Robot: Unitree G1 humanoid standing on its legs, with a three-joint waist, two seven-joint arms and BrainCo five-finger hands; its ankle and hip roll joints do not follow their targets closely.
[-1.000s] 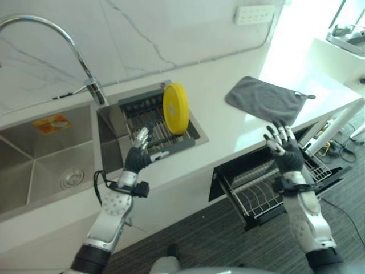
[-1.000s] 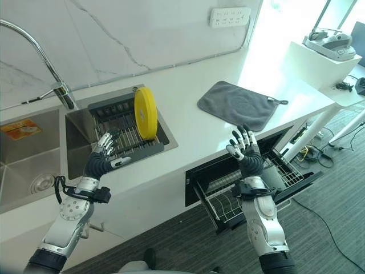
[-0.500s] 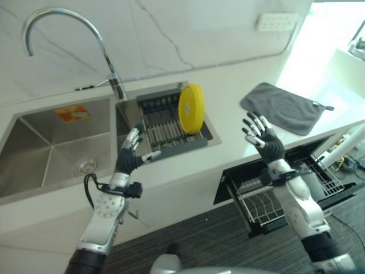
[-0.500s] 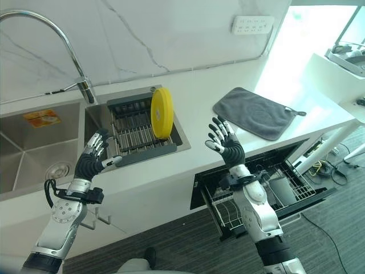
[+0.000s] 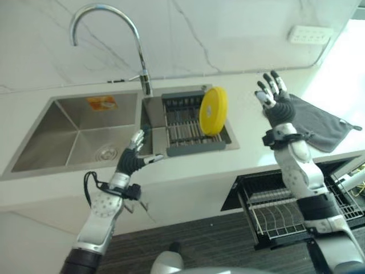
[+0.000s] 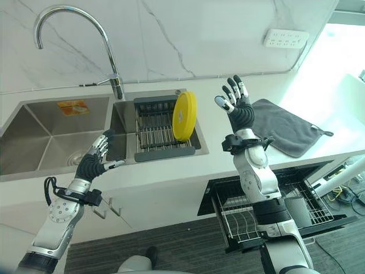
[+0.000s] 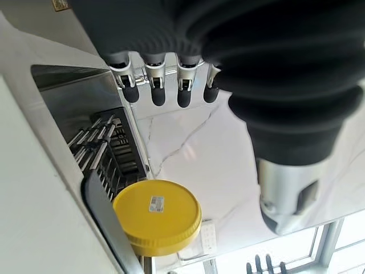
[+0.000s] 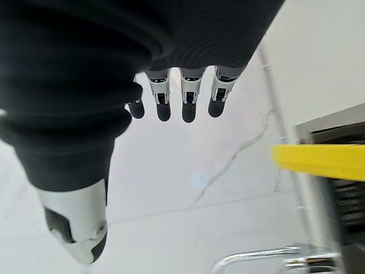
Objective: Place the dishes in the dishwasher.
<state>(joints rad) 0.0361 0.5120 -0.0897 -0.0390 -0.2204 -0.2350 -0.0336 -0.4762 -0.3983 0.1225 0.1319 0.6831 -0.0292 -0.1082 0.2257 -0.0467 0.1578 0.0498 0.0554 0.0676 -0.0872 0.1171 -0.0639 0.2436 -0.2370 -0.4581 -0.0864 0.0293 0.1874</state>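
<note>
Here the yellow plate [image 5: 213, 111] stands on edge in the drying rack [image 5: 185, 123] (set in the sink's right basin). The right hand [image 5: 274, 100] is raised just right of the rack, fingers spread and empty. The left hand [image 5: 133, 159] hovers by the rack's front left corner, fingers relaxed, holding nothing.

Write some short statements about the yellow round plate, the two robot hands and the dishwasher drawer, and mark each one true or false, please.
1. The yellow round plate stands on edge in the metal drying rack set in the sink. True.
2. The right hand grips the plate. False: it is open, raised beside the plate, apart from it.
3. The left hand is open and holds nothing. True.
4. The grey cloth lies inside the sink. False: it lies on the white counter.
5. The dishwasher's wire basket is pulled out below the counter. True.
</note>
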